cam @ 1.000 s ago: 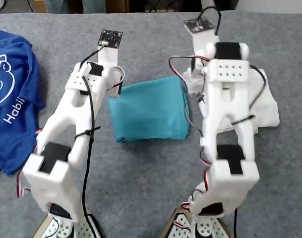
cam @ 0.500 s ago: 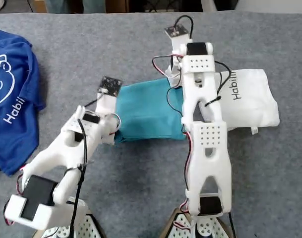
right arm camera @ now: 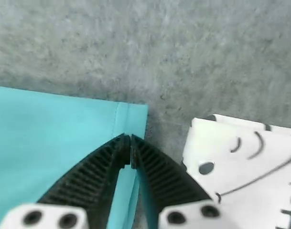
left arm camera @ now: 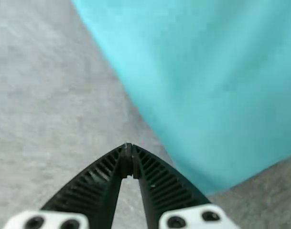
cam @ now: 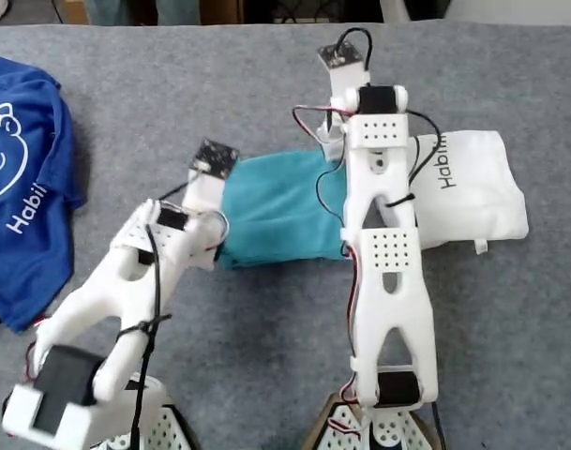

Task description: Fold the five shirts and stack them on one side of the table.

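**High view with both wrist views: shirts on a grey cloth-covered table**

Grey, felt-like table surface (cam: pixel 266 356) spans the whole scene; beyond its far edge lies a dark strip of room, too dim to make out. Folded teal shirt (cam: pixel 280 211) lies at the centre, between the two arms. Folded white shirt (cam: pixel 473 192) lies just right of it, the two edges narrowly apart under the right arm (cam: pixel 383 244). Unfolded blue shirt (cam: pixel 22 178), with a white print, is spread at the left edge, well apart from the others. Left gripper (left arm camera: pixel 127 157) has its jaws closed tip to tip over bare grey surface, just beside the teal shirt's left edge. Right gripper (right arm camera: pixel 127 148) has its jaws closed over the teal shirt's far right corner, near the white shirt; whether cloth is pinched cannot be told.
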### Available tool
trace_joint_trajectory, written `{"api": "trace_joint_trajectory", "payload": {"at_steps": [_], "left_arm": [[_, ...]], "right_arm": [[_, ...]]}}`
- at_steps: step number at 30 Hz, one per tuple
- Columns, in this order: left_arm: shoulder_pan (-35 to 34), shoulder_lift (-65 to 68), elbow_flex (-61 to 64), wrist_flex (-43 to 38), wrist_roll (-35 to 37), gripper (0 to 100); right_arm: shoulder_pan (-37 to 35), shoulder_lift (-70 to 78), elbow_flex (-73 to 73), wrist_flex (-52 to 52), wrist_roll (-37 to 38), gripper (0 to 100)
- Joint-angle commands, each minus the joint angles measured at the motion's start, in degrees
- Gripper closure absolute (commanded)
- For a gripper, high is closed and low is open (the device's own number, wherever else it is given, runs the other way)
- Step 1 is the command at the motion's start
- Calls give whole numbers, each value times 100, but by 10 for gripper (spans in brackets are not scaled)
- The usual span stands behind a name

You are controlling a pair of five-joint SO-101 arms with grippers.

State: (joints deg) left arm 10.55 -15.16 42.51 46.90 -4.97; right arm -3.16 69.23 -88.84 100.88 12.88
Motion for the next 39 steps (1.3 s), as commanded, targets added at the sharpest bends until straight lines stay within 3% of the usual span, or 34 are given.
{"api": "trace_joint_trajectory", "payload": {"at_steps": [1,6,14,23,28,34,39], "left_arm": [[-145,-571,-629,202,-35,971],[-198,-325,-1121,-141,-35,971],[-207,2004,-2905,-360,-18,971],[-514,4053,-5095,-308,677,972],[-549,4536,-5235,-316,651,972],[-576,4835,-5244,-316,651,972],[-576,4835,-5244,-334,651,972]], "right_arm": [[105,-1226,514,44,-44,983],[185,-2782,2536,35,-26,983],[167,-4251,4971,18,-44,982],[-211,-5367,7257,-105,-448,921],[-246,-5473,8673,-967,-422,986],[70,-5473,10035,-2453,-440,984],[97,-5534,10211,-2681,-413,983]]}}
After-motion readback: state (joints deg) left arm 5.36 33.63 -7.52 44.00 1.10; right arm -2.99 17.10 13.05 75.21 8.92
